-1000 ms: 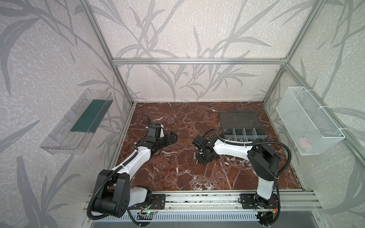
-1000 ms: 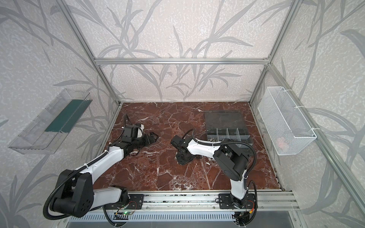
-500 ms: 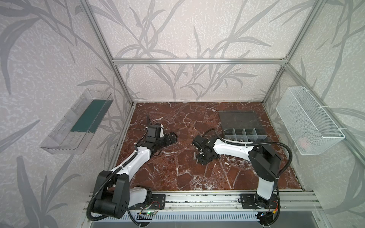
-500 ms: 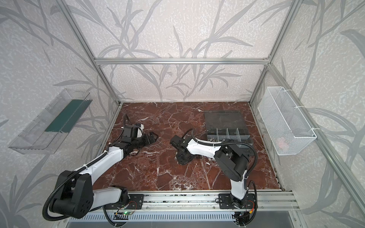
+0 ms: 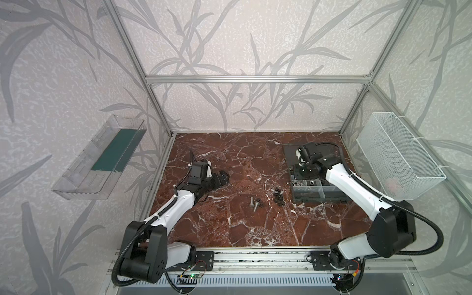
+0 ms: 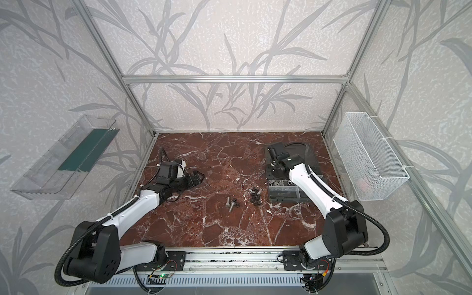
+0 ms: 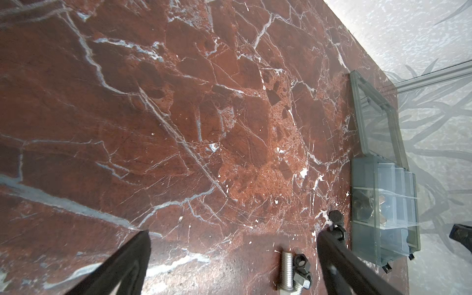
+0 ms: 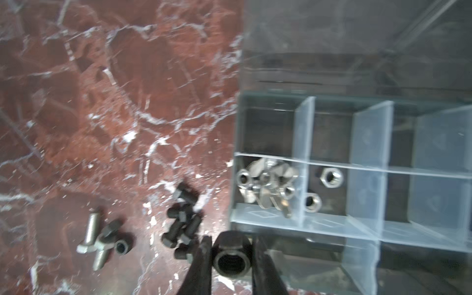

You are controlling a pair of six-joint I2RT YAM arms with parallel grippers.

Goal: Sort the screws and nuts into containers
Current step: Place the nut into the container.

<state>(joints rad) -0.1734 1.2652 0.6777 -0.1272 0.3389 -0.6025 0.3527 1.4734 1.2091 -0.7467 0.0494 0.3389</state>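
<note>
Arm [image 5: 357, 189] at frame right stretches over the organiser box [image 5: 319, 198], right gripper [image 8: 231, 240] pinching a black nut [image 8: 231, 259]; left gripper [image 7: 233, 233] lies low, jaws wide.

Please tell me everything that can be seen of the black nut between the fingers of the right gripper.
The black nut is a dark, matt, metal-looking hexagonal ring; its round centre hole faces the wrist camera. The right gripper is shut on it: two dark fingers press its opposite sides, and nothing else touches it. It looks lifted off the marble table, close to the open organiser box. The picture is blurred, so threads cannot be seen.
</note>
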